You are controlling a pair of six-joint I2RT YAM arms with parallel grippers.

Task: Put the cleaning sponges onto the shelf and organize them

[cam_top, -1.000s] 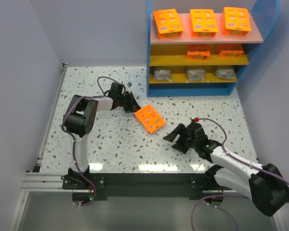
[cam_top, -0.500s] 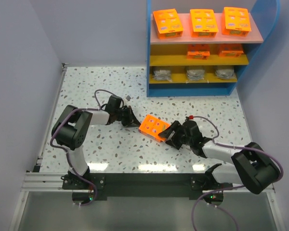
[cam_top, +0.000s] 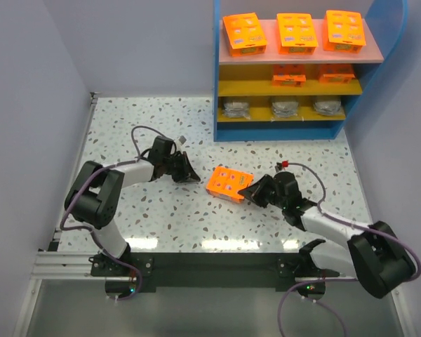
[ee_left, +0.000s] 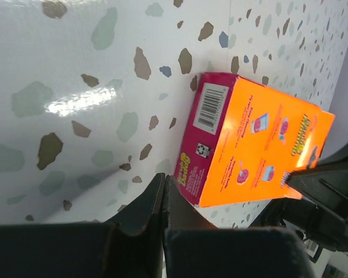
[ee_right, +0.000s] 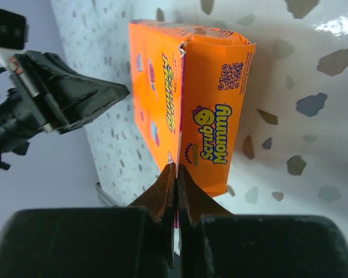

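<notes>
Now right gripper seemingly pinches flat bright-orange sponge pack by edge; left gripper closed, empty. Lift level toward blue-sided shelf.

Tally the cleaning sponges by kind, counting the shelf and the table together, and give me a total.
Orange sponge packs: 6 (five on the shelf, one on the table)
Grey wrapped pads: 3 (all on the shelf)
Total: 9
</notes>
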